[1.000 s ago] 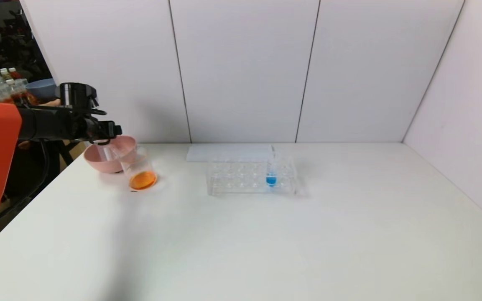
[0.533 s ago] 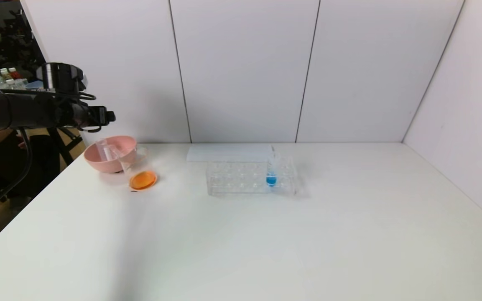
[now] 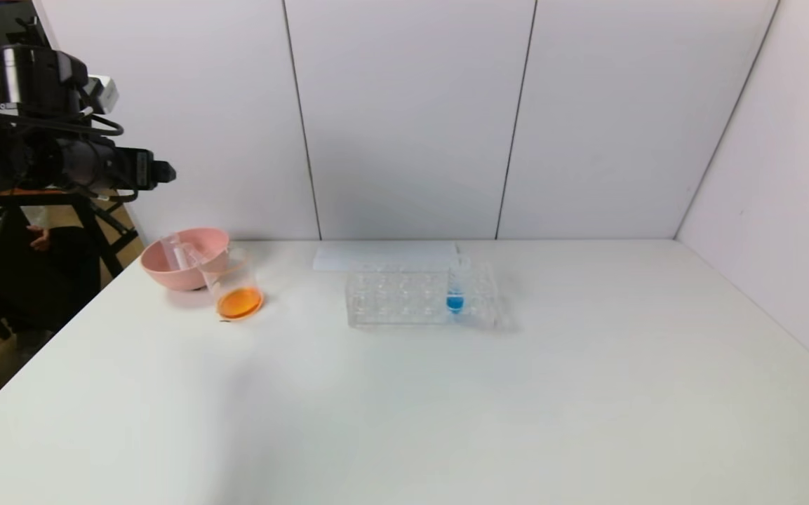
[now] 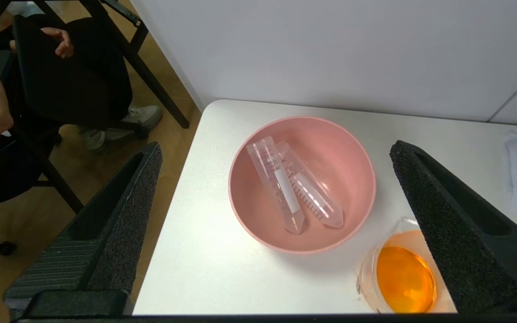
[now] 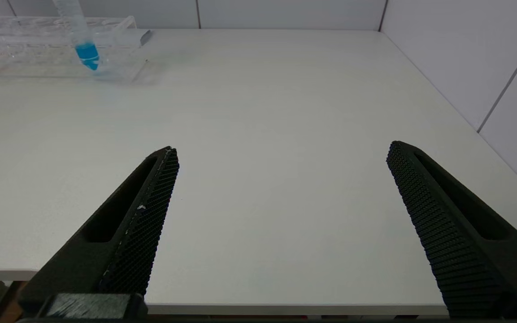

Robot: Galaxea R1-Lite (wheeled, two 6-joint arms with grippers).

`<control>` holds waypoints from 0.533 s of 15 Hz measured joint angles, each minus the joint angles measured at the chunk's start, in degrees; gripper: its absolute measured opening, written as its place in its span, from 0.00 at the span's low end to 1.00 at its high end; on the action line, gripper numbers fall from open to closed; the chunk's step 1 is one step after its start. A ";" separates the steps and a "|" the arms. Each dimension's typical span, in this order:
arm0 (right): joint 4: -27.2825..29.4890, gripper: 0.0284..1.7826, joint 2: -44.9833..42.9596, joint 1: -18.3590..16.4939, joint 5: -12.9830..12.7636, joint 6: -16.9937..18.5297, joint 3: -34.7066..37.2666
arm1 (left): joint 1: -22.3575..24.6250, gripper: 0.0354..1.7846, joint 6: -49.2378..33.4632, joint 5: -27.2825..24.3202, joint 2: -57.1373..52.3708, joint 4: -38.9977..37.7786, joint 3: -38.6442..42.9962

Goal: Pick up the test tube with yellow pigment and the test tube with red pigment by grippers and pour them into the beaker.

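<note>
So the left pincer [image 4: 276, 152] hangs high above the far left corner of the white surface [image 3: 404, 407], fingers spread wide and grasping nothing. Right below it sits the round pink plastic bowl [image 4: 352, 157] with 2 clear, emptied test tubes [image 4: 294, 186] lying side by side inside, touching each other, their pointed ends towards the small clear beaker [image 3: 234, 287]. I can't tell which tube had yellow and which had red. The beaker stands just beside the bowl, upright, with orange liquid in the bottom. The clear rectangular tube rack [image 3: 422, 298] sits mid-surface, well apart from the bowl, with 1 blue-bottomed tube [image 3: 455, 287] standing in it. The right pincer [image 5: 280, 152] is released too, hovering well above bare surface at the near edge.
</note>
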 joint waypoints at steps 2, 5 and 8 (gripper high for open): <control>0.00 0.95 0.00 0.00 0.00 0.00 0.00 | -0.15 0.99 0.13 -0.11 -5.64 -0.02 4.82; 0.00 0.95 0.00 0.00 0.02 -0.02 0.00 | -0.57 0.99 1.18 -0.18 -14.99 0.17 12.00; 0.00 0.95 0.00 0.00 0.00 0.00 0.00 | -2.57 0.99 2.84 -0.24 -23.56 3.36 17.29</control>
